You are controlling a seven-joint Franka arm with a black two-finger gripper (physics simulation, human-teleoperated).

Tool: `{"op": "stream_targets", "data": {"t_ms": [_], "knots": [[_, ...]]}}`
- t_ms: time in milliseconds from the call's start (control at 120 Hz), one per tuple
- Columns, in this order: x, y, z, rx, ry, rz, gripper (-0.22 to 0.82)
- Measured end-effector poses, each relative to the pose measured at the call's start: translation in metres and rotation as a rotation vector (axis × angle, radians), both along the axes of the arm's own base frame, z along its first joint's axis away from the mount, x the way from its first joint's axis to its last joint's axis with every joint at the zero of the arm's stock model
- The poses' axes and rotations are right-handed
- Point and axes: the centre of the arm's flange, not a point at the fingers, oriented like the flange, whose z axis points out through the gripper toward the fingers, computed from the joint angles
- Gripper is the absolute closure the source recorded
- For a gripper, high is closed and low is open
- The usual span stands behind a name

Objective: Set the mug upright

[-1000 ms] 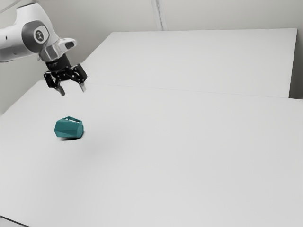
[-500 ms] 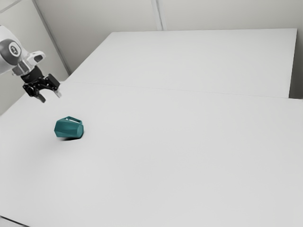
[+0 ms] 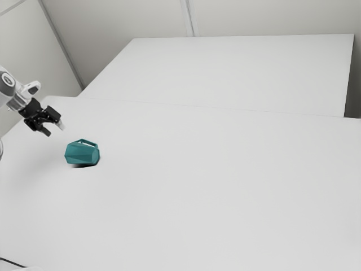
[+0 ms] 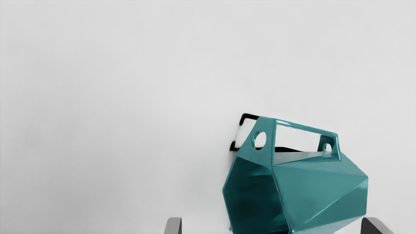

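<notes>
Gripper (image 3: 54, 130) now lower, slightly farther toward the exterior view's left, fingers apart; mug (image 3: 82, 153) remains on its side.

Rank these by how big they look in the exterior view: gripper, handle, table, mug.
Largest to smallest:
1. Table, by far.
2. Mug and gripper: too alike to rank.
3. Handle, a thin part of the mug.
</notes>
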Motion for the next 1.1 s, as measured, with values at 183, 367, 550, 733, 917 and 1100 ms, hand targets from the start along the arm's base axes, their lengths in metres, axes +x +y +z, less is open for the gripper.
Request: {"op": "stream_targets", "data": {"t_ms": [183, 367, 550, 733, 917, 1100], "knots": [[-0.006, 0.013, -0.024, -0.056, 0.012, -0.04, 0.0], [-0.02, 0.021, -0.044, -0.173, -0.01, -0.056, 0.0], [-0.027, 0.027, -0.06, -0.306, -0.086, -0.042, 0.0], [-0.022, 0.017, -0.065, -0.382, -0.149, -0.058, 0.0], [-0.019, 0.002, -0.078, -0.432, -0.164, -0.086, 0.0], [-0.017, -0.015, -0.091, -0.474, -0.167, -0.114, 0.0]]}}
